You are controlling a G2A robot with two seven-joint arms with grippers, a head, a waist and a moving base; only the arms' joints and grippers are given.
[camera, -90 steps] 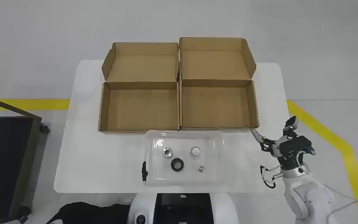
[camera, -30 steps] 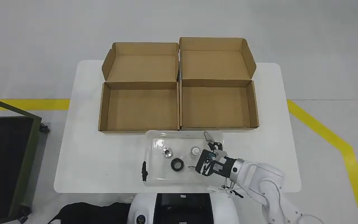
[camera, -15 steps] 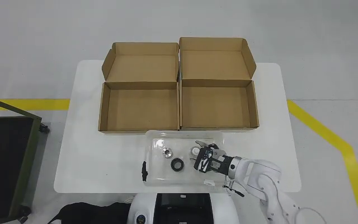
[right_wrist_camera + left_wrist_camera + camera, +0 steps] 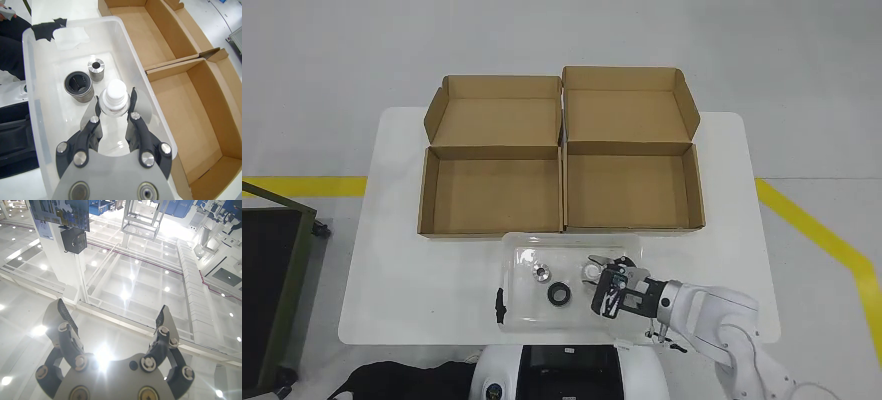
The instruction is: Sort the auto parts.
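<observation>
A: White stepped part (image 4: pixel 115 88), where is it?
B: Standing in the clear bin (image 4: pixel 132 55), near two metal bushings (image 4: pixel 79 89); my right gripper (image 4: pixel 115 98) clamps it just below its white cap right now. My left gripper (image 4: pixel 112 306) gapes wide.

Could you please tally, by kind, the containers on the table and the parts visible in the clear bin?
Cardboard boxes: 2
Clear bin: 1
Metal cylinders: 2
White-capped part: 1
Total: 6, though the right tool may hide more parts.
</observation>
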